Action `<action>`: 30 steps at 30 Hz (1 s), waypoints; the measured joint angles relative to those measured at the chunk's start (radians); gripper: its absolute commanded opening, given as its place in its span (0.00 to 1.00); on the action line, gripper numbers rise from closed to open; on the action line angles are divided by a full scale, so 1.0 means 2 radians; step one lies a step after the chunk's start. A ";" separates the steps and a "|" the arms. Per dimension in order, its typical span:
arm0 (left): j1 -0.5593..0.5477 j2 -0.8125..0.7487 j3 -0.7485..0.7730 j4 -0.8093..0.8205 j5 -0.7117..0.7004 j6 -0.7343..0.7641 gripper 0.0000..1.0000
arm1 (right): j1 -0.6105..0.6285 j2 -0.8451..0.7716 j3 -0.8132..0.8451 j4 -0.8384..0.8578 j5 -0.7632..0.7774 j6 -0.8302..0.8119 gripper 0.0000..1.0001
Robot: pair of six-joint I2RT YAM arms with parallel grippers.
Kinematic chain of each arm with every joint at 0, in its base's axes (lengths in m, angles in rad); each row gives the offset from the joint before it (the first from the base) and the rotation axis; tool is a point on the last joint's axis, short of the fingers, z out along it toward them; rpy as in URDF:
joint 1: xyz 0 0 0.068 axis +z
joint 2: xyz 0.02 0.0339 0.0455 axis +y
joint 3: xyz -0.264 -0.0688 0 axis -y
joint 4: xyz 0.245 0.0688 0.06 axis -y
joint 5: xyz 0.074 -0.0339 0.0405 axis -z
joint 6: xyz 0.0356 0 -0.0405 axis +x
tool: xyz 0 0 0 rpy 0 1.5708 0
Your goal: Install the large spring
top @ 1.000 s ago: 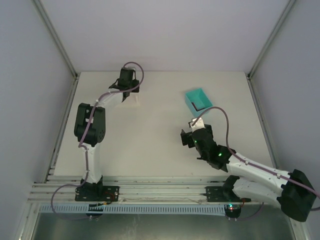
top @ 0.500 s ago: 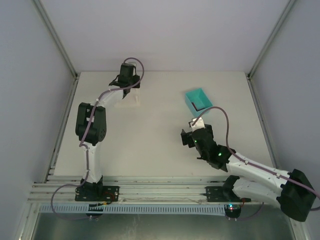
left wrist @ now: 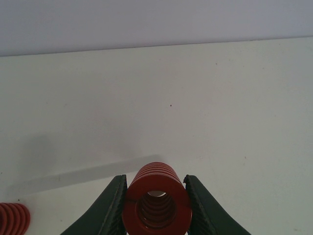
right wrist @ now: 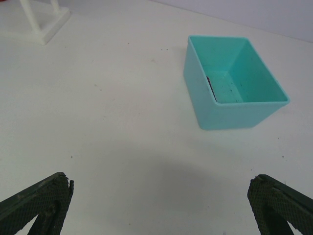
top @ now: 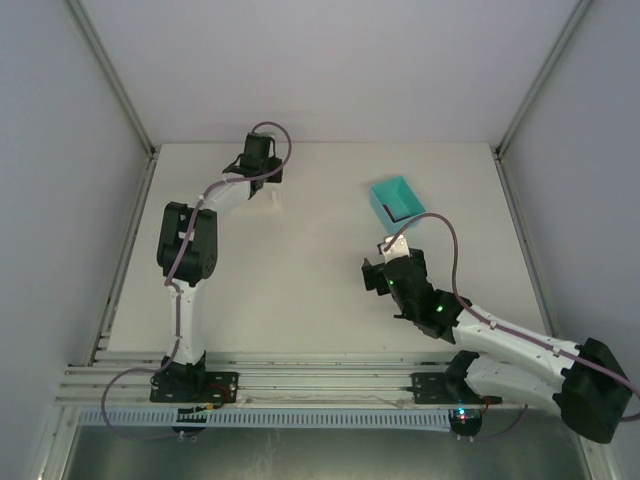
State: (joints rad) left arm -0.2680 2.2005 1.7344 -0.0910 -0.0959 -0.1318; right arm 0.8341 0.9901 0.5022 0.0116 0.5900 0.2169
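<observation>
My left gripper (left wrist: 155, 203) is shut on a large red spring (left wrist: 156, 200), seen end-on between the two dark fingers. In the top view the left gripper (top: 258, 160) is at the far left of the table, over a white stand (top: 262, 203). A second, smaller red spring (left wrist: 13, 218) shows at the bottom left of the left wrist view. My right gripper (right wrist: 159, 200) is open and empty above bare table, also seen in the top view (top: 385, 262). The white stand's corner shows in the right wrist view (right wrist: 41, 19).
A teal bin (top: 397, 199) stands at the back right of the table, also in the right wrist view (right wrist: 230, 83), with something dark at its bottom. Walls close in the table on three sides.
My left gripper has shifted slightly to the right and nearer the front with the spring. The right arm has not moved.
</observation>
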 measured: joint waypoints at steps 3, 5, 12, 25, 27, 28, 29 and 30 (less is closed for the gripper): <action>0.000 0.002 0.004 -0.004 0.000 0.001 0.13 | 0.000 0.000 0.000 0.000 0.000 0.000 0.99; 0.000 0.004 0.009 -0.007 0.000 0.002 0.16 | 0.000 0.001 0.000 0.000 0.000 0.000 0.99; 0.001 0.008 0.015 -0.010 0.000 0.002 0.32 | 0.000 0.009 0.001 0.000 0.000 0.000 0.99; 0.005 0.017 0.030 -0.018 0.001 0.003 0.48 | 0.000 0.011 0.001 0.000 0.000 0.000 0.99; 0.006 0.017 0.030 -0.020 0.001 0.003 0.49 | -0.001 0.011 0.001 0.000 0.000 0.000 0.99; 0.006 0.018 0.030 -0.020 0.001 0.003 0.49 | -0.002 0.011 0.001 0.000 0.000 0.000 0.99; 0.006 0.017 0.030 -0.021 0.002 0.003 0.49 | -0.002 0.011 0.001 0.000 0.000 0.000 0.99; 0.006 0.017 0.030 -0.021 0.003 0.002 0.49 | -0.002 0.011 0.001 0.000 0.000 0.000 0.99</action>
State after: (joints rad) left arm -0.2550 2.2353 1.7939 -0.1333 -0.0898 -0.1268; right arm 0.8291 1.0126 0.5041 0.0113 0.5896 0.2169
